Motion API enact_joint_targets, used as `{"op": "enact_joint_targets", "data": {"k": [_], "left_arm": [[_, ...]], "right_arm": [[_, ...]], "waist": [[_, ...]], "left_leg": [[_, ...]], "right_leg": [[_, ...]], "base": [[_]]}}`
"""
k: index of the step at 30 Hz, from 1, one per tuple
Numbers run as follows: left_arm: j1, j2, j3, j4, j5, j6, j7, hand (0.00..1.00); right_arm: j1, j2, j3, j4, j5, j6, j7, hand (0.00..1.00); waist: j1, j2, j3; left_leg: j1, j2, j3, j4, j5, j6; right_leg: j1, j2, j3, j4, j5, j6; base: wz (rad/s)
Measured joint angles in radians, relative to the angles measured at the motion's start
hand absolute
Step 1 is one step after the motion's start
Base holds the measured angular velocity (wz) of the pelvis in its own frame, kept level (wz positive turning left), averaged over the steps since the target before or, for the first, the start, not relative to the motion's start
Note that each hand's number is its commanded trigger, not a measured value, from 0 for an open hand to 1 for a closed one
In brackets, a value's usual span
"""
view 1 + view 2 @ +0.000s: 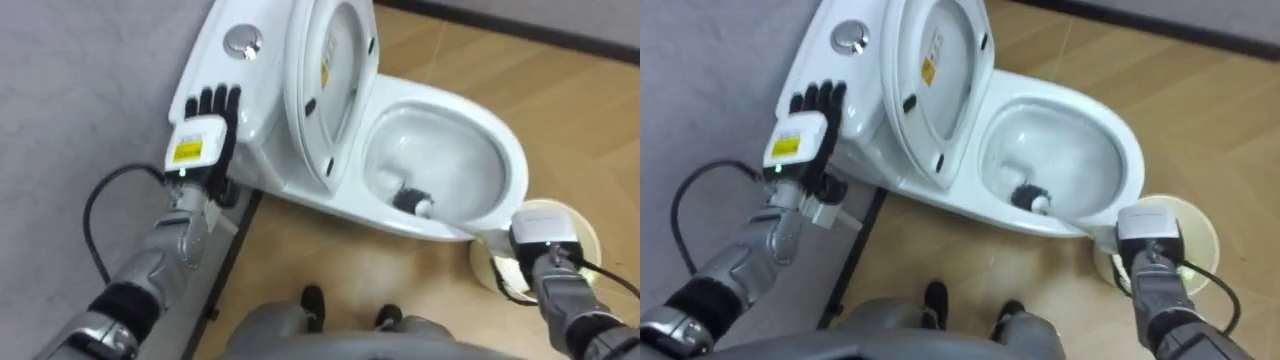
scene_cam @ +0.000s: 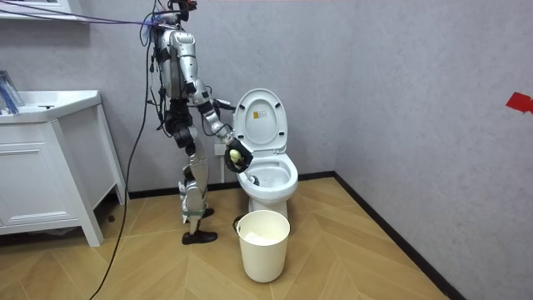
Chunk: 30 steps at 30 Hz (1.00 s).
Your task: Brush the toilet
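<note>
1 toilet [image 1: 470, 130] stands with its lid up, and 1 brush [image 1: 412, 201] has its head down in the bowl. The left robot hand [image 1: 205, 125] rests open, fingers straight, against the tank [image 1: 225, 70]. The right robot hand [image 1: 545, 232] is at the bowl's rim above 1 white bucket [image 1: 588, 238]; I cannot tell its grip.

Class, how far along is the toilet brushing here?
Done: the lid is up. In hand: the brush head sits inside the bowl, its handle running to the right hand; the left hand rests open against the tank. Left: probably more scrubbing, then putting the brush away.
</note>
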Motion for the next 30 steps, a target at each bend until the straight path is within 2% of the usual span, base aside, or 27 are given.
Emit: {"op": "enact_joint_targets", "data": {"k": [6,7,9,11,13,15,17,19,20,21,22,23,26,30], "left_arm": [[0.158,-0.005,0.086,-0.037,0.064,0.005,-0.001,0.0],[0.171,-0.008,0.097,-0.036,0.064,0.006,0.0,0.0],[0.226,-0.024,0.143,-0.041,0.062,0.007,0.003,0.0],[0.26,-0.047,0.182,-0.033,0.056,0.013,0.003,0.0],[0.27,-0.067,0.207,0.044,0.053,0.048,-0.043,0.0],[0.296,-0.086,0.246,0.164,0.003,0.098,-0.128,0.0],[0.32,-0.103,0.293,0.247,-0.046,0.126,-0.186,0.0],[0.339,-0.113,0.348,0.301,-0.125,0.14,-0.235,0.0],[0.354,-0.116,0.378,0.315,-0.172,0.152,-0.261,0.0],[0.361,-0.119,0.403,0.33,-0.215,0.159,-0.278,0.0],[0.361,-0.12,0.412,0.335,-0.235,0.163,-0.286,0.0],[0.361,-0.123,0.43,0.351,-0.265,0.164,-0.294,0.0],[0.362,-0.127,0.466,0.366,-0.313,0.166,-0.325,0.0],[0.352,-0.131,0.483,0.364,-0.36,0.172,-0.345,0.0]], "right_arm": [[0.115,0.063,-0.169,-0.014,0.049,-0.001,0.041,1.0],[0.121,0.069,-0.183,-0.013,0.049,-0.001,0.048,1.0],[0.133,0.1,-0.236,-0.017,0.067,0.0,0.079,1.0],[0.142,0.117,-0.253,-0.017,0.088,0.0,0.099,1.0],[0.153,0.124,-0.264,-0.025,0.112,-0.001,0.127,1.0],[0.159,0.129,-0.288,-0.038,0.137,-0.003,0.167,1.0],[0.159,0.141,-0.311,-0.033,0.149,0.001,0.184,1.0],[0.157,0.144,-0.324,-0.022,0.16,-0.004,0.191,1.0],[0.157,0.146,-0.326,-0.021,0.173,-0.003,0.191,1.0],[0.157,0.147,-0.33,-0.016,0.199,-0.003,0.191,1.0],[0.157,0.147,-0.335,-0.015,0.21,-0.003,0.191,1.0],[0.157,0.147,-0.343,-0.011,0.227,-0.004,0.192,1.0],[0.161,0.15,-0.381,-0.005,0.274,-0.02,0.193,1.0],[0.165,0.169,-0.456,0.037,0.399,-0.036,0.173,1.0]], "waist": [[0.0,-0.028,-0.0066],[0.0,-0.029,-0.0057],[0.004,-0.04,-0.0081],[0.011,-0.045,-0.0078],[0.025,-0.045,-0.0075],[0.025,-0.047,-0.0068],[0.028,-0.051,-0.0051],[0.034,-0.049,0.0012],[0.038,-0.04,0.006],[0.051,-0.04,0.0143],[0.054,-0.038,0.015],[0.055,-0.032,0.0129],[0.055,-0.018,0.0132],[0.044,-0.015,0.0119]], "left_leg": [[0.106,-0.001,-0.029,-0.021,-0.026,-0.015],[0.114,-0.001,-0.029,-0.021,-0.029,-0.016],[0.147,-0.001,-0.027,-0.022,-0.035,-0.021],[0.168,-0.001,-0.024,-0.022,-0.035,-0.021],[0.188,-0.001,-0.032,-0.022,-0.037,-0.024],[0.201,-0.001,-0.063,-0.021,-0.044,-0.034],[0.201,-0.002,-0.074,-0.02,-0.047,-0.036],[0.202,-0.002,-0.076,-0.018,-0.048,-0.036],[0.208,-0.002,-0.079,-0.018,-0.05,-0.036],[0.209,-0.002,-0.08,-0.017,-0.054,-0.036],[0.209,-0.003,-0.081,-0.016,-0.055,-0.036],[0.208,-0.004,-0.086,-0.015,-0.056,-0.035],[0.217,-0.012,-0.091,-0.015,-0.057,-0.034],[0.226,-0.018,-0.091,-0.016,-0.058,-0.031]], "right_leg": [[0.129,0.013,-0.026,-0.066,-0.012,0.002],[0.138,0.013,-0.027,-0.067,-0.016,0.002],[0.168,0.013,-0.025,-0.069,-0.027,-0.001],[0.195,0.015,-0.023,-0.081,-0.028,-0.002],[0.218,0.016,-0.023,-0.084,-0.03,-0.005],[0.237,0.013,-0.027,-0.094,-0.037,-0.007],[0.245,0.014,-0.046,-0.098,-0.04,-0.007],[0.255,0.014,-0.058,-0.098,-0.041,-0.008],[0.265,0.014,-0.066,-0.098,-0.041,-0.007],[0.267,0.013,-0.071,-0.098,-0.046,-0.006],[0.266,0.012,-0.074,-0.097,-0.049,-0.006],[0.267,0.01,-0.078,-0.093,-0.056,-0.003],[0.27,0.001,-0.08,-0.073,-0.071,0.004],[0.279,-0.005,-0.079,-0.071,-0.073,0.008]], "base": [[0.11],[0.0],[-0.04],[-0.09],[-0.08],[0.09],[0.28],[0.27],[0.21],[0.19],[0.19],[0.21],[0.09],[0.0]]}}
